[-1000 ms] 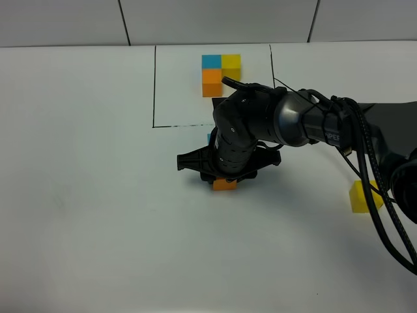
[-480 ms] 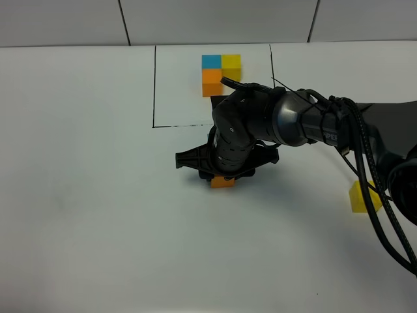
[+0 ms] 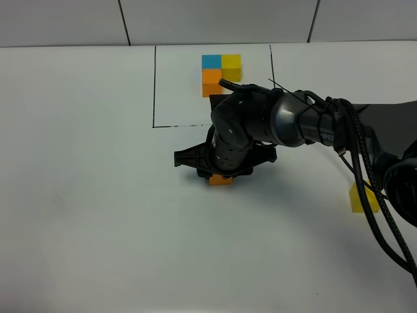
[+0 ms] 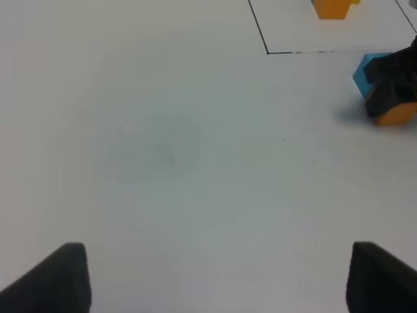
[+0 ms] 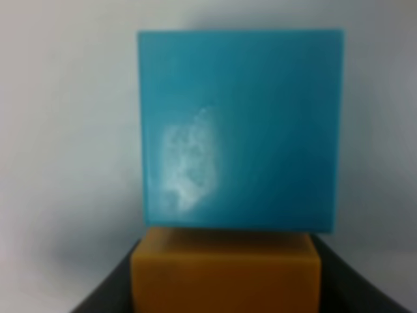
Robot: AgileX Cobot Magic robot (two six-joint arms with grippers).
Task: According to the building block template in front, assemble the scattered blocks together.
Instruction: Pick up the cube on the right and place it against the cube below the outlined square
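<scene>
The template, three joined cubes in blue (image 3: 210, 61), yellow (image 3: 231, 62) and orange (image 3: 212, 78), sits at the far middle inside a black drawn outline (image 3: 154, 85). My right gripper (image 3: 221, 175) reaches across the middle and is shut on the loose orange block (image 3: 221, 181), low on the table. In the right wrist view the orange block (image 5: 225, 270) sits between dark fingers (image 5: 107, 293) and touches the loose blue block (image 5: 240, 127). The left wrist view shows both, blue (image 4: 370, 68) and orange (image 4: 396, 116). The loose yellow block (image 3: 360, 197) lies far right. My left gripper (image 4: 225, 280) is open and empty.
The white table (image 3: 98, 195) spreads wide to the left and front. The right arm and its cables (image 3: 365, 169) cross the right side, partly covering the yellow block. A wall seam runs behind the table's far edge.
My right gripper has shifted slightly left and towards the outline, carrying the orange block with it. The yellow block and the template have not moved.
</scene>
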